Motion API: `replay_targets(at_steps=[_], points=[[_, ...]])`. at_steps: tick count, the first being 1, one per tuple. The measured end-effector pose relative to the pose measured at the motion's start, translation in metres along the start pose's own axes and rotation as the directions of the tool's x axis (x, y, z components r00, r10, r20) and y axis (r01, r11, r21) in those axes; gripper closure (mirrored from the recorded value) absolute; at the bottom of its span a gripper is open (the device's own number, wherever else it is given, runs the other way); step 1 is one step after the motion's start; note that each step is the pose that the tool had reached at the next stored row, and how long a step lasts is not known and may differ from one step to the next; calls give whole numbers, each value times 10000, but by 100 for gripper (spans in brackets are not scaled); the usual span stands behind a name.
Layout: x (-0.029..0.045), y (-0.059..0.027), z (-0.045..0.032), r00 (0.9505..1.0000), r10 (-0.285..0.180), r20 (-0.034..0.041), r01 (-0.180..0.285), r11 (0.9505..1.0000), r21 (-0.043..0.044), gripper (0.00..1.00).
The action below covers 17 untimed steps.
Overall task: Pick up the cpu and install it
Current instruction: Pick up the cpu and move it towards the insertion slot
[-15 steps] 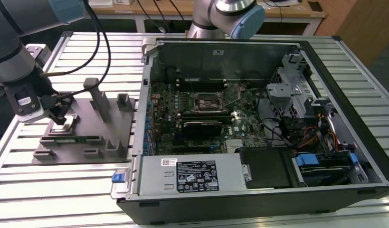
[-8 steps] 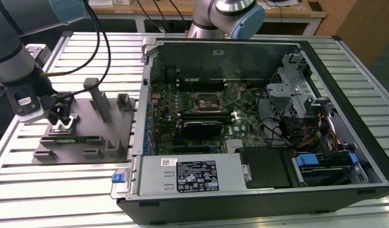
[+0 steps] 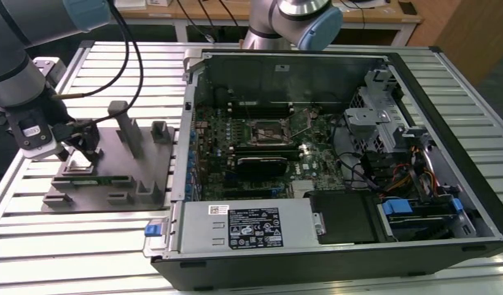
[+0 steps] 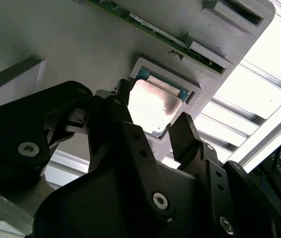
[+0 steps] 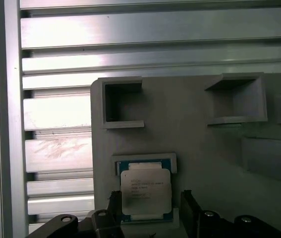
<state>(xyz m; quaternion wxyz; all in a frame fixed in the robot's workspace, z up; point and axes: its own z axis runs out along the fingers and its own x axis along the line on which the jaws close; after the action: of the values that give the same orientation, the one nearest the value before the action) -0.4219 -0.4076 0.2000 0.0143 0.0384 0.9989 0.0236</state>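
Step in hand: pick-up, approach stage.
My end effector: fingers about half open, straddling the cpu, with no grip that I can see.
Location of cpu: flat in its recess of the grey holder on the tabletop, well apart from the computer case.
Grasp requirement, my judgement: even closure on opposite edges.
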Motion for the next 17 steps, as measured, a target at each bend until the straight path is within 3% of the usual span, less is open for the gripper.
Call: replay_targets(at_steps=[6,17], points=[[1,0,20,9995,-316,-15,316,9995,-8,41],[3,-5,91,9994,-342,-40,342,9994,-6,41]])
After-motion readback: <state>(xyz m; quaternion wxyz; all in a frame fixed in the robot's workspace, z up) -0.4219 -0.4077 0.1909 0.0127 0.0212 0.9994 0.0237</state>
